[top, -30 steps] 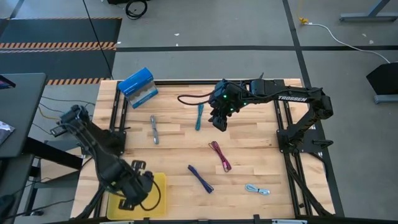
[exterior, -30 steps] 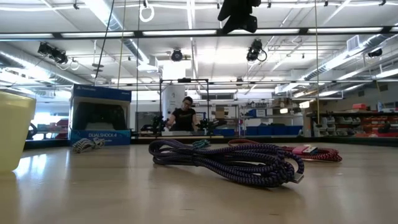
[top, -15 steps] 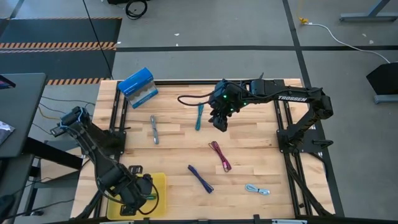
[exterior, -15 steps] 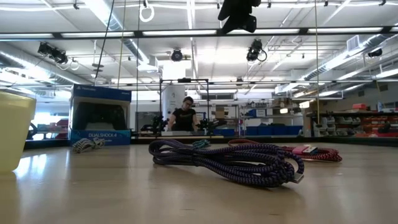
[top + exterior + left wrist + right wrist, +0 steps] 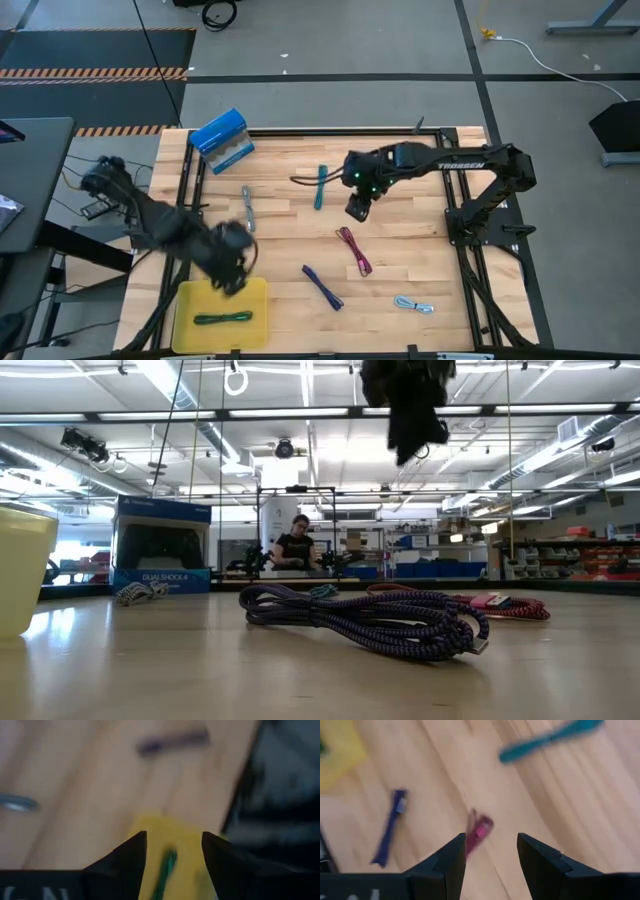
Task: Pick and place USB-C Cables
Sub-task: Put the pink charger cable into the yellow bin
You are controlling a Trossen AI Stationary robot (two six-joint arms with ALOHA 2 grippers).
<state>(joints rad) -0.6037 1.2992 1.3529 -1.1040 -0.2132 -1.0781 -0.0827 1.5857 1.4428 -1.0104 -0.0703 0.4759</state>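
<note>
We count one dark green cable (image 5: 222, 319) in the yellow tray (image 5: 255, 295) and five cables loose on the table (image 5: 420, 250), with our left gripper (image 5: 172, 851) and right gripper (image 5: 490, 852) both spread and empty.

A light wooden table (image 5: 290, 235) seen from above, framed by dark rails; a blue rectangular box (image 5: 221, 139) lies at its far left corner; a flat yellow tray (image 5: 255, 295) sits at the near left, just beside the left gripper (image 5: 232, 270); a teal cable (image 5: 320, 187) lies just left of the right gripper (image 5: 358, 210); a magenta cable (image 5: 353, 250) lies just below that gripper; a purple cable (image 5: 322, 287) and a pale blue cable (image 5: 413, 304) lie farther toward the near edge; a grey cable (image 5: 247, 208) lies just beyond the left gripper.
</note>
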